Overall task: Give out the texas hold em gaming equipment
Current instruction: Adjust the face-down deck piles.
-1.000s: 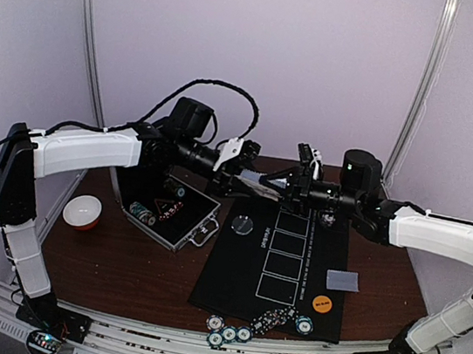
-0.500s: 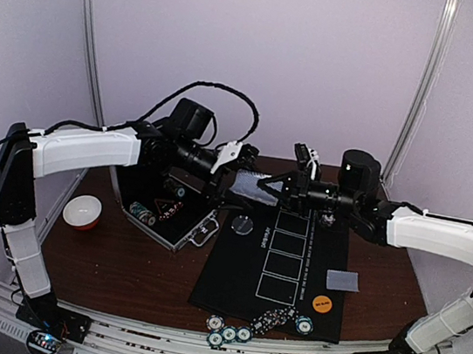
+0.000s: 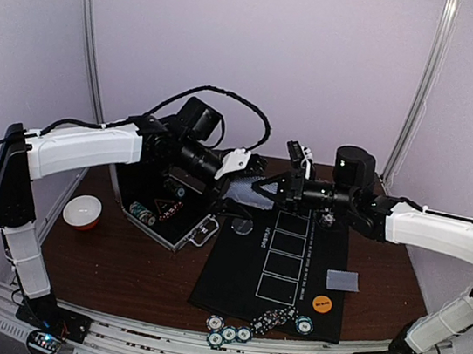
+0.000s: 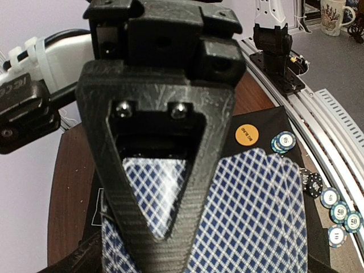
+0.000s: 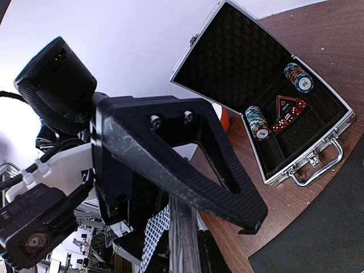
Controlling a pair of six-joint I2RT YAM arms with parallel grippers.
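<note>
Right gripper [image 3: 261,187]: open beside the fanned cards [image 4: 256,210], held above the far end of the black mat [image 3: 240,274].
Left gripper [image 3: 238,180]: closed on the cards.
Chips [image 3: 230,332]: at near desk [image 3: 137,260] edge.

left claw [image 4: 162,257] pinching diamond-backed cards [image 4: 250,216], chips [image 4: 341,209] at right

Right gripper [image 3: 238,177] opened off playing cards [image 4: 256,216]; left gripper [image 3: 261,187] closed onto them.
</note>
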